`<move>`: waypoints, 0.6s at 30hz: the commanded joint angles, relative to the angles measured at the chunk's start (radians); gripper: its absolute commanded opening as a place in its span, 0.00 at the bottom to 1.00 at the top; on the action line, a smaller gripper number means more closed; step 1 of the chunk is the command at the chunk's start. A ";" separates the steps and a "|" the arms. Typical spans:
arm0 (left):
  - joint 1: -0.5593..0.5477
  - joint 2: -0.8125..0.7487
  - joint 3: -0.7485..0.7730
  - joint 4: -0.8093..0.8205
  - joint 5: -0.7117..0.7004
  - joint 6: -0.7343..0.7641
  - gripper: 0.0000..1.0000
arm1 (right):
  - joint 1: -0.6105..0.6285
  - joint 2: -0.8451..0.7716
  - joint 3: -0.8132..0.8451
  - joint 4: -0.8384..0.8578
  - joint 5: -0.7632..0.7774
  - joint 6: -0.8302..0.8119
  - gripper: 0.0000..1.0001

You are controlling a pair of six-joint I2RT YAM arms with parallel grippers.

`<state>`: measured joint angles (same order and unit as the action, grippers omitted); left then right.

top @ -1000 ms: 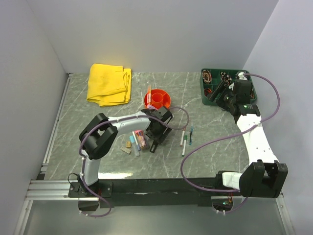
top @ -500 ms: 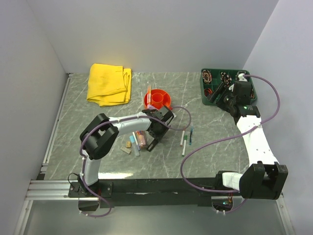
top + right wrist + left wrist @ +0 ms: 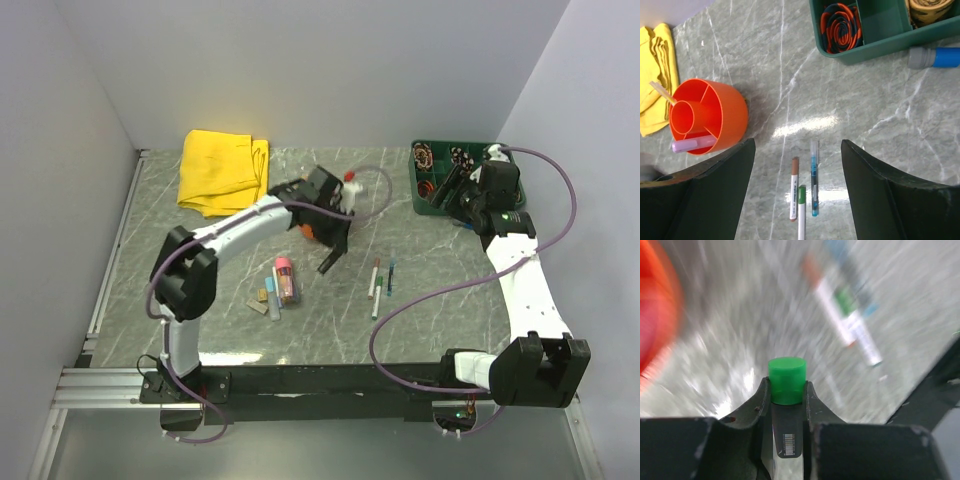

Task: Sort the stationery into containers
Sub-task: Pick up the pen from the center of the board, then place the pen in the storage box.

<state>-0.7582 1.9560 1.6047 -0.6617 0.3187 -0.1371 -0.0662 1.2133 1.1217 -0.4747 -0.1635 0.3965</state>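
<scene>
Fingers [image 3: 759, 402] of the left gripper [image 3: 786, 390] are pinching a green-capped marker [image 3: 786, 377], drawn in close around its barrel with the cap poking past the tips; the wrist view is smeared with blur. The marker is hanging above the table [image 3: 440, 300], just near-right of the orange organiser bowl [image 3: 707, 117]. The left arm [image 3: 245, 225] is lying across that bowl in the top view and is hiding most of it. A lilac stick [image 3: 692, 145] is resting in the bowl's outer ring; three pens [image 3: 801, 200] are lying side by side mid-table; a pink-capped tube [image 3: 285, 280] and small blocks [image 3: 262, 297] are sitting towards the near left. The right gripper [image 3: 796, 145] is hovering by the green tray [image 3: 455, 175] at the far right corner, jaws spread wide and gripping nothing; a yellow cloth [image 3: 225, 170] is lying at the far left.
</scene>
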 commanded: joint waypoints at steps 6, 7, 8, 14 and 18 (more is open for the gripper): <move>0.151 -0.228 -0.102 0.598 0.312 0.028 0.01 | -0.007 -0.017 0.015 0.053 0.058 -0.108 0.76; 0.157 -0.274 -0.150 0.690 0.309 0.033 0.01 | -0.007 -0.015 0.013 0.056 0.058 -0.132 0.76; 0.158 -0.291 -0.234 0.846 0.292 0.039 0.01 | -0.007 -0.015 0.012 0.059 0.058 -0.145 0.76; 0.189 -0.304 -0.395 1.147 0.244 0.039 0.01 | -0.007 -0.028 0.007 0.076 0.084 -0.186 0.76; 0.200 -0.273 -0.425 1.246 0.240 0.036 0.01 | -0.007 -0.044 0.000 0.065 0.101 -0.199 0.77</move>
<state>-0.5739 1.6676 1.1946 0.3435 0.5522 -0.0971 -0.0662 1.2118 1.1236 -0.4469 -0.0963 0.2371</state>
